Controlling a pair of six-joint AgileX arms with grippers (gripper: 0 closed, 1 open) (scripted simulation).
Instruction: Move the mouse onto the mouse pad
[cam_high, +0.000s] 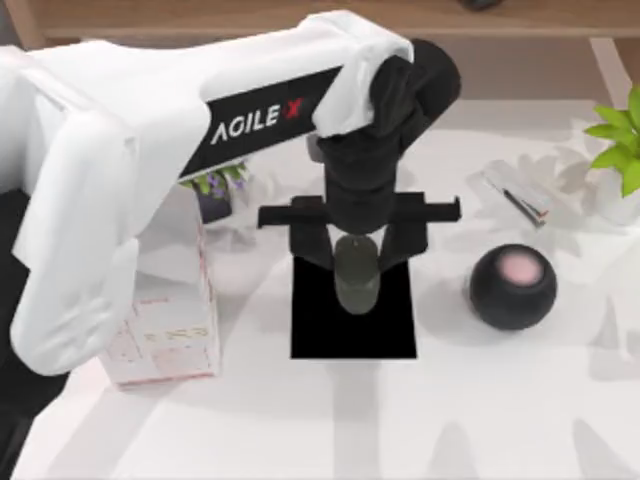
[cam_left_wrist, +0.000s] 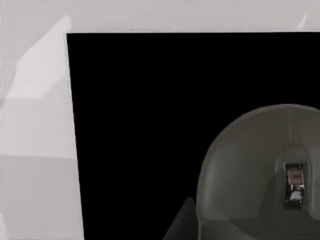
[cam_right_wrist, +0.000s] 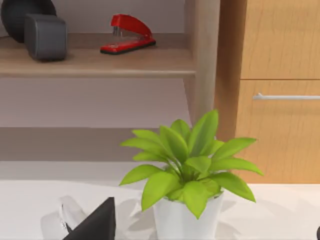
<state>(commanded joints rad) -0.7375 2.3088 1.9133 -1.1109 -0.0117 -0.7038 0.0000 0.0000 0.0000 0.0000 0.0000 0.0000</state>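
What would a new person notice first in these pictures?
First, the big white left arm reaching in from the top view's left, its left gripper around the grey mouse over the black mouse pad. Next, the black ball with a pink top to the pad's right, and the green plant by the wooden cabinet.

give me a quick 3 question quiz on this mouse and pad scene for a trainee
1. True or false: the small smooth grey oval computer mouse is over the flat matte-black rectangular mouse pad.
2. Which arm's tool is at the mouse? A) left B) right
3. Fill in: on the top view's right of the pad sits a black ball with a ____ top.

Key:
1. True. The top view has it above the pad's upper middle, and the left wrist view shows it against the black surface.
2. A. The left arm reaches in from the top view's left, with a dark finger on either side of the mouse.
3. Pink.
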